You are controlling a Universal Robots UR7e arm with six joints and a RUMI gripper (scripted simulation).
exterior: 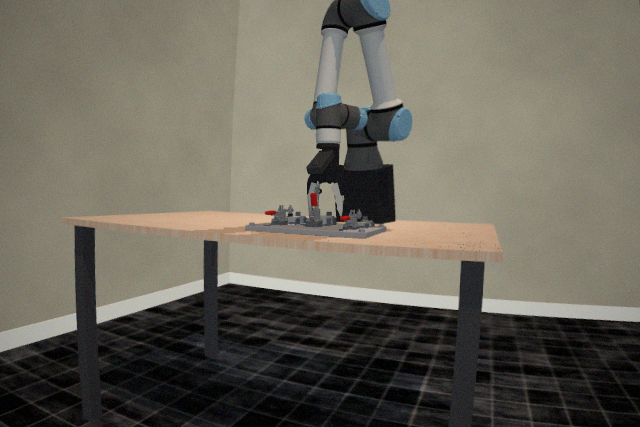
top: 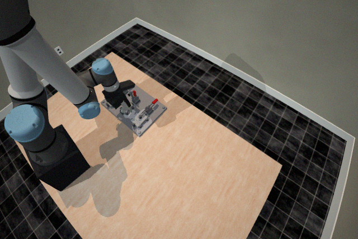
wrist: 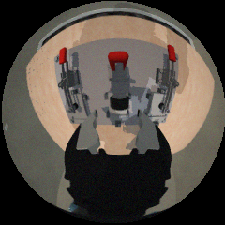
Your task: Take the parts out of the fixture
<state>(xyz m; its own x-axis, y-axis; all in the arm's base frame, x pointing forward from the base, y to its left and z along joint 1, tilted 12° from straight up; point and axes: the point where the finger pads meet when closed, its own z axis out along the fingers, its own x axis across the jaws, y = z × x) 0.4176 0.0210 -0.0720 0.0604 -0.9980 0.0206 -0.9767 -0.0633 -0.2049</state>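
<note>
The grey fixture plate [top: 145, 94] [exterior: 310, 230] [wrist: 94, 52] lies on the table and carries three clamps with red handles. The middle red handle [top: 134, 93] [exterior: 313, 199] [wrist: 118, 58] stands up. The right handle [top: 155, 101] [wrist: 172, 52] and left handle [wrist: 63, 55] lie lower. A round pale piece with a dark top [wrist: 119, 112] is at the middle clamp. A light grey piece [top: 141, 118] [wrist: 156, 99] is by the right clamp; the left station's part is hard to tell. My gripper [top: 127, 107] [exterior: 326, 216] [wrist: 117, 110] is open, low over the fixture's middle station, fingers on either side of it.
The wooden table [top: 188, 167] [exterior: 434, 236] extends beyond the fixture. The black robot base [top: 62, 158] [exterior: 368, 192] stands behind the fixture. Side clamps flank the gripper. The arm's shadow falls across the table near the fixture.
</note>
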